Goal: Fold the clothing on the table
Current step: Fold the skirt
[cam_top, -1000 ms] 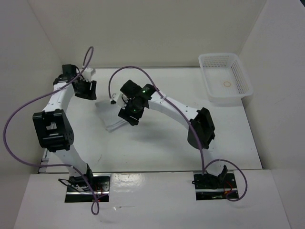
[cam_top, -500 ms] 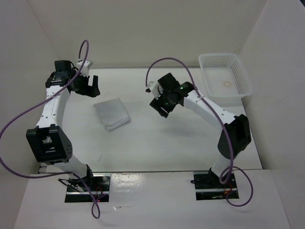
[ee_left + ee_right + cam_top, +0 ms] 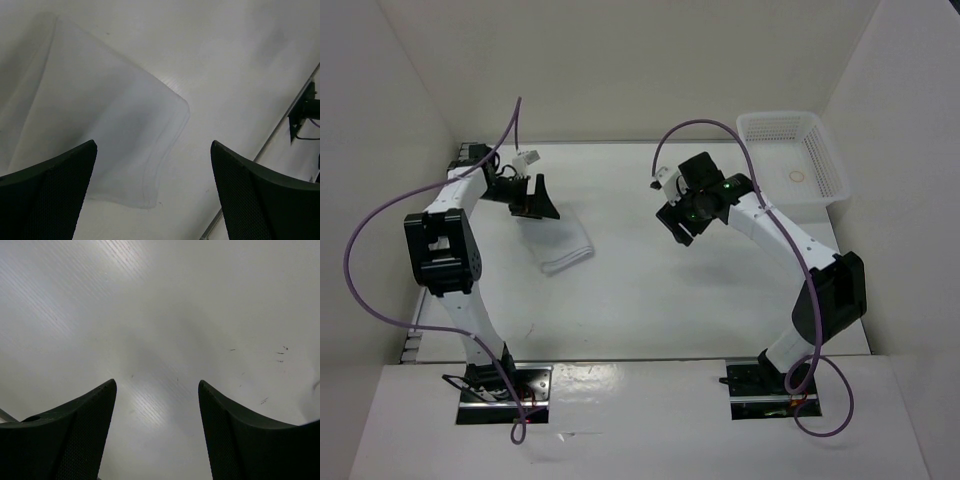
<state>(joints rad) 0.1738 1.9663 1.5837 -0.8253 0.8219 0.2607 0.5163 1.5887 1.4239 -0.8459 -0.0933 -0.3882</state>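
Clothing (image 3: 565, 242) this thin should be light, limp and apt to slide on the smooth table (image 3: 650, 300), so a pinch at a corner or along a free edge looks like the best hold. It lies left of centre as a flat, pale grey-white rectangle with soft creases (stacked edges at its rounded corner suggest it is already folded over). The left gripper (image 3: 532, 195) hovers over its far left end, jaws spread wide and holding nothing. The right gripper (image 3: 682, 222) is well apart over bare tabletop, also parted and empty. A mesh basket (image 3: 790, 205) sits in the far right corner.
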